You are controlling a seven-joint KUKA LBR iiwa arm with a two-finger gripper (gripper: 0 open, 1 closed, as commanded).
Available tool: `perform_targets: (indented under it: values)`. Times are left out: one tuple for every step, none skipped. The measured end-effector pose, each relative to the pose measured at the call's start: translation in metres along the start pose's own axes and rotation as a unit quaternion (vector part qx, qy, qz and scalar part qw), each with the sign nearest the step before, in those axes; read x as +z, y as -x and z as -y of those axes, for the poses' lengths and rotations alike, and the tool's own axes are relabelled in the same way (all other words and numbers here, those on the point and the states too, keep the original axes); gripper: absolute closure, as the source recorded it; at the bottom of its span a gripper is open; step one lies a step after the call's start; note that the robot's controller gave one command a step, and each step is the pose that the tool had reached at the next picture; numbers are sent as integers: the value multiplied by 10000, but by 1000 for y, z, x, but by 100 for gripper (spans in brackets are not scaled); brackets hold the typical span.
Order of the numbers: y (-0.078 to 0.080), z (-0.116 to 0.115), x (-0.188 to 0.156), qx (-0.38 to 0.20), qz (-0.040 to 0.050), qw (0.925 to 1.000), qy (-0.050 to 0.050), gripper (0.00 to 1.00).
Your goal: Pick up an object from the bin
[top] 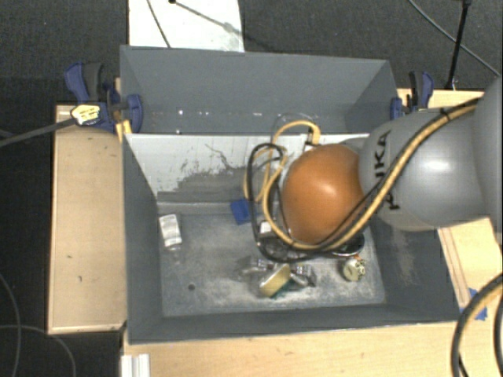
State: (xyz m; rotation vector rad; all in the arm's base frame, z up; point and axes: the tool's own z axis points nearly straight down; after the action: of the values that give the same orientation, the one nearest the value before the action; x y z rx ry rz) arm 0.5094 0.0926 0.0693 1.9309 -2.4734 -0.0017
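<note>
**End effector (273,248) low over a small heap, its grip hidden**

Camera view: the end effector sits under the arm's orange cover (318,195), down near the floor of the grey bin (141,234), at about 2 o'clock from the floor's middle. Whether it is open or closed cannot be told, because the cover and the looped cables (263,171) hide it from above.

Just at its 6 o'clock lies a small heap (281,276), a brass-coloured angled piece with grey metal bits packed about it. This is the likeliest thing to be picked. A small round yellowish thing (352,269) lies alone at the heap's 3 o'clock. A blue piece (240,210) lies at 10 o'clock of the end effector, and a white block (170,230) lies well apart at 9 o'clock, near the left wall.

The main risk, as I judge it, is the clutter. The pieces of the heap touch one another, so closing there could catch two at once, or only an edge that slips out on the lift. The end effector looks set a little toward 12 o'clock of the heap, so a straight descent might land beside the pieces or push them toward the front wall. Pressing down could also jam against the metal floor.
</note>
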Motion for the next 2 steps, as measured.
perform_targets:
  values:
    - [-30, 8, -1, 440, 1, 9990, 2, 0]
    - [-29, 7, -1, 456, 2, 9990, 8, 100]
